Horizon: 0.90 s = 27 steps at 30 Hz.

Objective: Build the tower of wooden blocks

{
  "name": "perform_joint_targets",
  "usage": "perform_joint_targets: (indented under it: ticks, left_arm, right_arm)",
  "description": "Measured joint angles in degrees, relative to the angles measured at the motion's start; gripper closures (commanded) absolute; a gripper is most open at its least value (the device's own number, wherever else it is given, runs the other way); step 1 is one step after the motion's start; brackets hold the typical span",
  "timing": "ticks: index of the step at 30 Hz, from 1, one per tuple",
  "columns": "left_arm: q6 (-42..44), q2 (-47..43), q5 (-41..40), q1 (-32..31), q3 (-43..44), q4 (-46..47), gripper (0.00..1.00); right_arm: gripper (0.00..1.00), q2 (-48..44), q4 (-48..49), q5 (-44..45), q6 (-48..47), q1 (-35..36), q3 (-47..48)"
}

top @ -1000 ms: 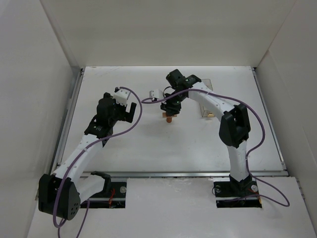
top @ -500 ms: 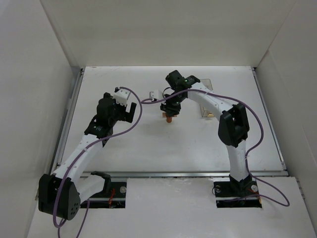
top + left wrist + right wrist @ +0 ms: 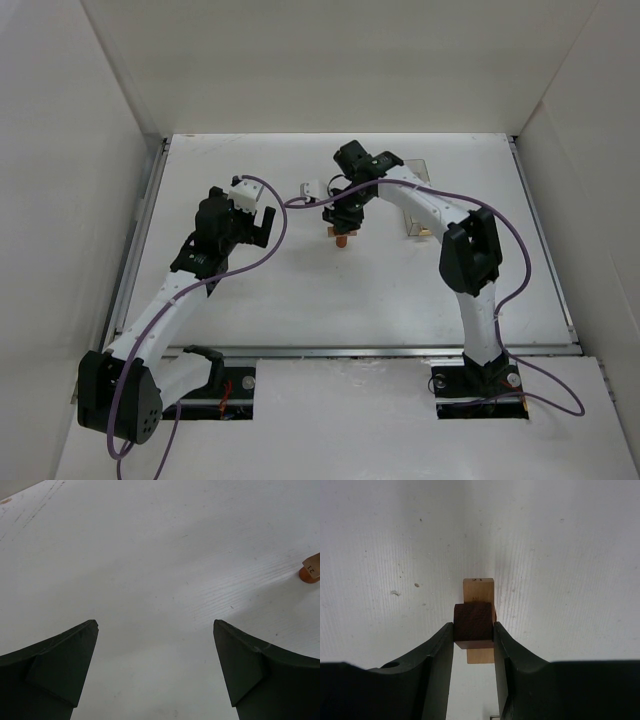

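Observation:
My right gripper (image 3: 473, 631) is shut on a dark red-brown block (image 3: 473, 619) and holds it on or just above a pale tan flat bar (image 3: 479, 588); I cannot tell whether they touch. In the top view the right gripper (image 3: 343, 222) stands over the small stack (image 3: 341, 238) near the table's middle. In the left wrist view the tan bar (image 3: 313, 562) rests on an orange-brown round piece (image 3: 308, 575) at the right edge. My left gripper (image 3: 155, 626) is open and empty, left of the stack (image 3: 262, 228).
A clear plastic box (image 3: 418, 222) stands right of the stack, behind the right forearm, with a small wooden piece (image 3: 425, 234) at it. White walls close the table on the left, back and right. Purple cables trail along both arms.
Almost nothing. The right arm's elbow has shifted very slightly left, and the gripper stays over the stack with the dark block in it. The left arm has not moved.

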Motion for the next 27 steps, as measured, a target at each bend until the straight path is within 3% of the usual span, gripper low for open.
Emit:
perform_joint_targets:
  ticks: [27]
  left_arm:
    - [0.1,0.0,0.0,0.0,0.0,0.0,0.00]
  right_arm:
    - [1.00,0.0,0.3,-0.6,0.0,-0.8,0.8]
